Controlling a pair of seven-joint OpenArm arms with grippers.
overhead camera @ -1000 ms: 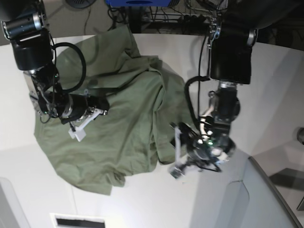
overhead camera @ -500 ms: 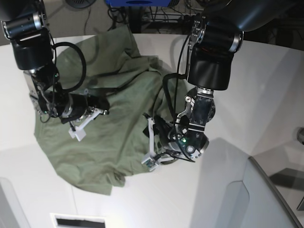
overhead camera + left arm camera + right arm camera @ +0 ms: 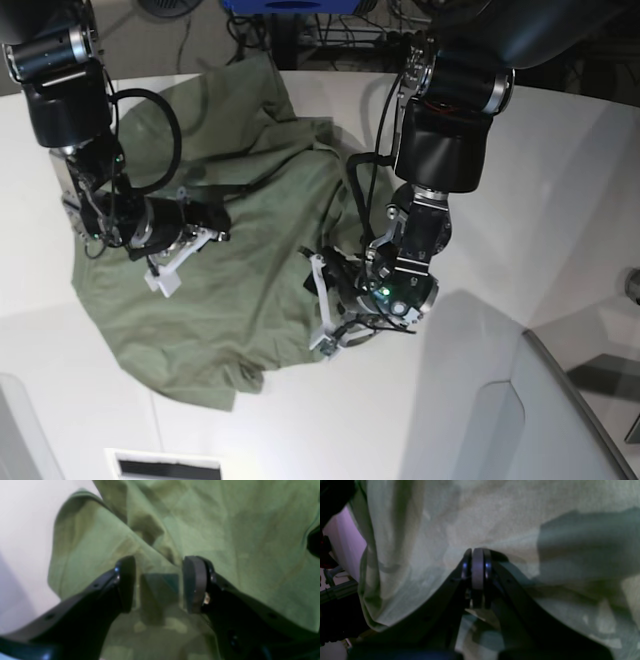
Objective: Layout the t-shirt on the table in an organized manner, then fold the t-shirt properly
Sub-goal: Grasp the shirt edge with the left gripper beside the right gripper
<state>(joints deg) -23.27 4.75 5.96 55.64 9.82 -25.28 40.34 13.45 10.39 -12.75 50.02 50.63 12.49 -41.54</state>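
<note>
The olive-green t-shirt (image 3: 250, 250) lies crumpled and unfolded on the white table (image 3: 560, 200). My left gripper (image 3: 322, 305) hangs over the shirt's right-hand edge near its lower corner. In the left wrist view that gripper (image 3: 160, 562) is open, and a fold of the t-shirt (image 3: 225, 530) runs under the gap, with bare table (image 3: 22, 530) to the left. My right gripper (image 3: 162, 278) rests on the shirt's left part. Seen from the right wrist, this gripper (image 3: 478, 551) is shut, pads pressed together against the t-shirt (image 3: 495, 517); no cloth shows between them.
A grey translucent panel (image 3: 500, 420) stands at the front right. A white slotted piece (image 3: 165, 465) sits at the front edge. Cables and dark equipment (image 3: 330, 30) crowd the space behind the table.
The left arm has swung left from the bare table beside the shirt to above the shirt's right edge, jaws still apart. The right arm has not moved.
</note>
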